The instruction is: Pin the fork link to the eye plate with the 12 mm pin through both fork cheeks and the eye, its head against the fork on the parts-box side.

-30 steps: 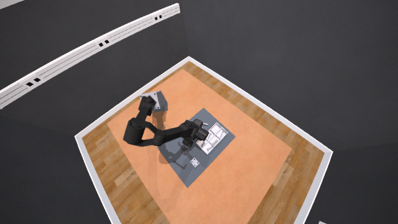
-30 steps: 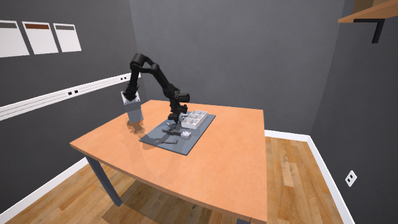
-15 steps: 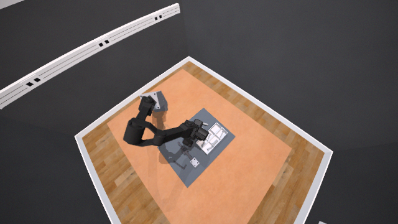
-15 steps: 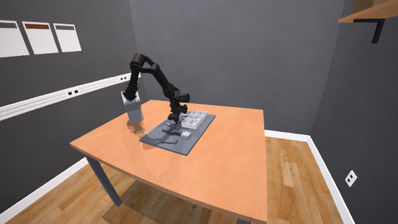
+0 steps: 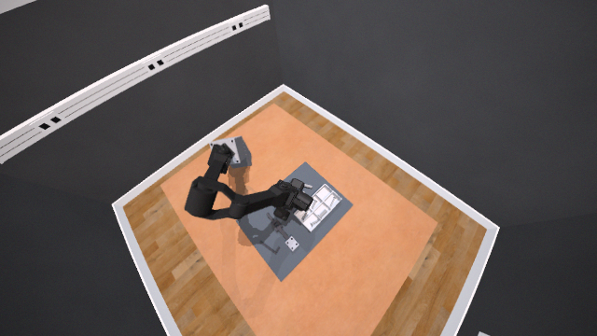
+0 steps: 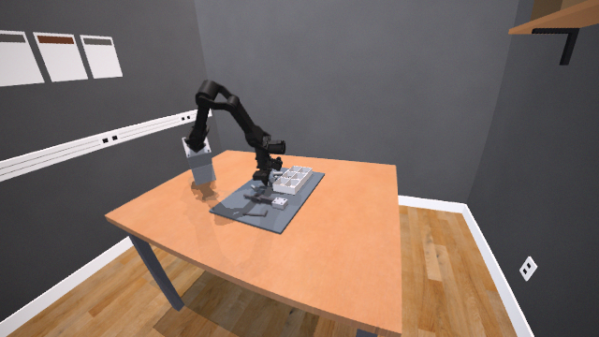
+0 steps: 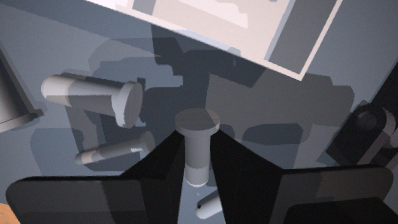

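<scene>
In the wrist view my gripper (image 7: 197,134) is shut on a medium grey headed pin (image 7: 197,142). The fingers clamp its shank and its round head points away from me, just above the grey mat. A thicker headed pin (image 7: 95,97) and a thin pin (image 7: 115,150) lie to the left, and another small pin (image 7: 210,205) lies below. In the top view the gripper (image 5: 284,214) is beside the white parts box (image 5: 322,206). The dark fork link (image 5: 279,227) and the eye plate on its white base (image 5: 292,243) lie nearer the mat's front.
The grey mat (image 6: 267,195) carries the parts box (image 6: 292,179), which also shows in the wrist view (image 7: 225,25). A dark part with a round bore (image 7: 367,127) sits at the right. The arm's grey pedestal (image 6: 201,164) stands at the table's far left.
</scene>
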Robot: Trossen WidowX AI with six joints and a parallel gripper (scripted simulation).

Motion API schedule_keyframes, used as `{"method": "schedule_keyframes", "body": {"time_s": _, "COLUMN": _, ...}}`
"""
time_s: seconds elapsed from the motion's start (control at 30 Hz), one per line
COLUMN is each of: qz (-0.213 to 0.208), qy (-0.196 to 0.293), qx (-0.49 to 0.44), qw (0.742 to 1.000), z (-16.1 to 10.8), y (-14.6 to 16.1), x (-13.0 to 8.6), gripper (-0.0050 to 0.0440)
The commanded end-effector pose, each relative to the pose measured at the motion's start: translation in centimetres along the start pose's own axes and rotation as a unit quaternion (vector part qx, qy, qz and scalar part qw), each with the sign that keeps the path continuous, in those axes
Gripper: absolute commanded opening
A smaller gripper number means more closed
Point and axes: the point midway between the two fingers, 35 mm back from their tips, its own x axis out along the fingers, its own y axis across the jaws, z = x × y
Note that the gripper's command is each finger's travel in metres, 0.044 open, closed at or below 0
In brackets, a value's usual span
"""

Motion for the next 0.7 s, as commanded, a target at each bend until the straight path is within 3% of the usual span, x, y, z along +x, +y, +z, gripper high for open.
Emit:
{"method": "schedule_keyframes", "body": {"time_s": 0.0, "qz": -0.002, "qy": -0.010, "qx": 0.007, "qw": 1.000, "z": 0.5, "y": -0.3, "x": -0.8, "gripper": -0.0050}}
{"method": "schedule_keyframes", "body": {"time_s": 0.67, "qz": -0.002, "qy": -0.010, "qx": 0.008, "qw": 1.000, "z": 0.5, "y": -0.3, "x": -2.3, "gripper": -0.0050}}
